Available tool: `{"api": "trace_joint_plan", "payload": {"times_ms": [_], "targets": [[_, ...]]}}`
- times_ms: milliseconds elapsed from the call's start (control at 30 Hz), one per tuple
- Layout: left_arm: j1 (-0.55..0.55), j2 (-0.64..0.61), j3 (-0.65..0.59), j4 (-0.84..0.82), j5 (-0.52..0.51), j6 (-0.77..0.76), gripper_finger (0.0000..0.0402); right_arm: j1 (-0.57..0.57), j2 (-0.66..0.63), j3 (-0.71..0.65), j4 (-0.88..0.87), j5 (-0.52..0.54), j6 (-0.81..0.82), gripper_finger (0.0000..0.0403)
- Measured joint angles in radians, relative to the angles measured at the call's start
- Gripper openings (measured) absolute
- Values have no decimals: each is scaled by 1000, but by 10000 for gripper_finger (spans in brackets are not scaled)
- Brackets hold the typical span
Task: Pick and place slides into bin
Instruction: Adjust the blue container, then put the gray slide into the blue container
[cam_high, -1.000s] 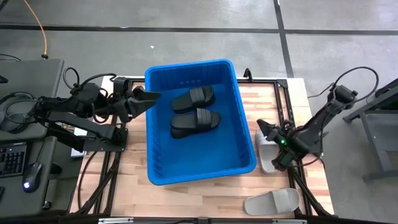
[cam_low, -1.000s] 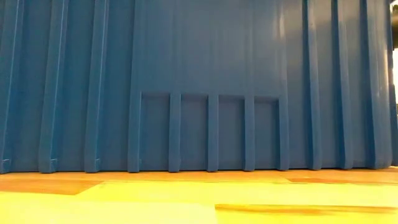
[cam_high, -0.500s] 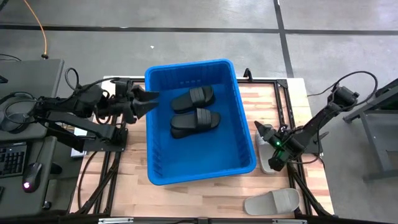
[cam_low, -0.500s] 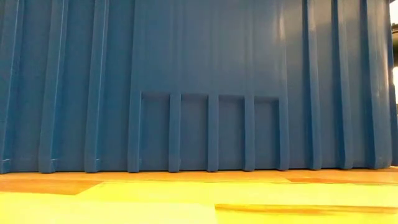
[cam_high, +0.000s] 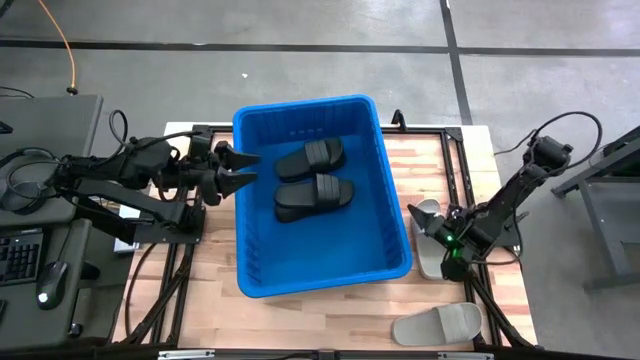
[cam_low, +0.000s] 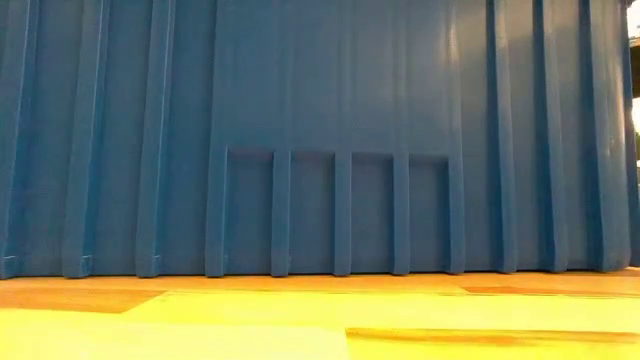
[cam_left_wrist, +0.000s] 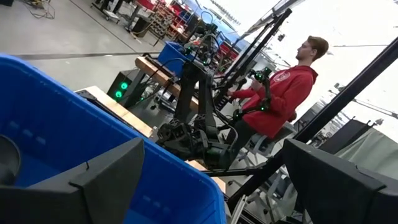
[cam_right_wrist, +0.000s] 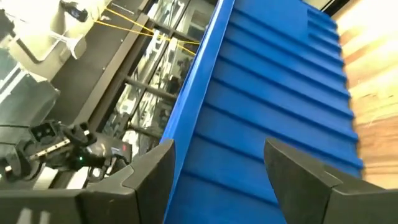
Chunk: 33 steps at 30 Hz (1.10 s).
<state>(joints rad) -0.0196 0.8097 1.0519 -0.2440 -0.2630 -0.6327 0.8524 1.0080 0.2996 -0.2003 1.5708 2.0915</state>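
A grey concrete floor surrounds the wooden table (cam_high: 330, 305), and beyond it, in the left wrist view, a person in a red hoodie (cam_left_wrist: 283, 93) sits at another robot station. The blue bin (cam_high: 262, 265) stands in the middle of the table. Inside it two black slides (cam_high: 315, 193) lie side by side, near the far end, both flat on the bottom.

Two light grey slides are outside the bin, on its right. One (cam_high: 439, 323) lies free near the front edge of the table. The other (cam_high: 428, 262) is partly hidden under the right gripper (cam_high: 428, 226), which is well above it with fingers apart, not touching it.

The left gripper (cam_high: 243, 167) hangs at the left rim of the bin, fingers spread, holding nothing.

In the low view the bin wall fills almost everything.
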Motion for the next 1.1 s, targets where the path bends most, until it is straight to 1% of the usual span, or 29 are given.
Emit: {"api": "trace_joint_plan", "payload": {"times_ms": [67, 267, 400, 500, 567, 600, 767, 800, 833, 867, 900, 1000, 1033, 1100], "targets": [[0, 0, 0, 0, 0, 0, 372, -9, 0, 0, 15, 0, 20, 234], [0, 0, 0, 0, 0, 0, 372, 1, -2, 0, 136, -3, 32, 234], [0, 0, 0, 0, 0, 0, 372, 1, -2, 0, 145, -65, 122, 234], [0, 0, 0, 1, 1, 0, 372, -21, -2, 0, 131, -63, 206, 234], [0, 0, 0, 1, 1, 0, 372, -31, -2, 0, 131, -97, 258, 236], [0, 0, 0, 1, 1, 0, 372, -37, -2, 0, 136, -118, 258, 236], [0, 0, 0, 1, 1, 0, 372, -58, -2, 0, 288, -263, 172, 234], [0, 0, 0, 1, 1, 0, 372, -61, -2, -1, 335, -278, 111, 234], [0, 0, 0, 1, 1, 0, 372, -57, -7, 0, 368, -290, 15, 234], [0, 0, 0, 1, 1, 0, 372, -47, -21, 5, 376, -273, -77, 234], [0, 0, 0, 1, 1, 0, 372, -38, -45, 19, 388, -223, -133, 234], [0, 0, 0, 1, 1, -1, 372, -14, -103, 33, 378, -20, -219, 234], [0, 0, 0, 1, 1, 0, 372, -6, -130, 33, 368, -10, -263, 234], [0, 0, 0, 1, 1, 0, 372, -30, -205, 33, 333, -8, -362, 234]]}}
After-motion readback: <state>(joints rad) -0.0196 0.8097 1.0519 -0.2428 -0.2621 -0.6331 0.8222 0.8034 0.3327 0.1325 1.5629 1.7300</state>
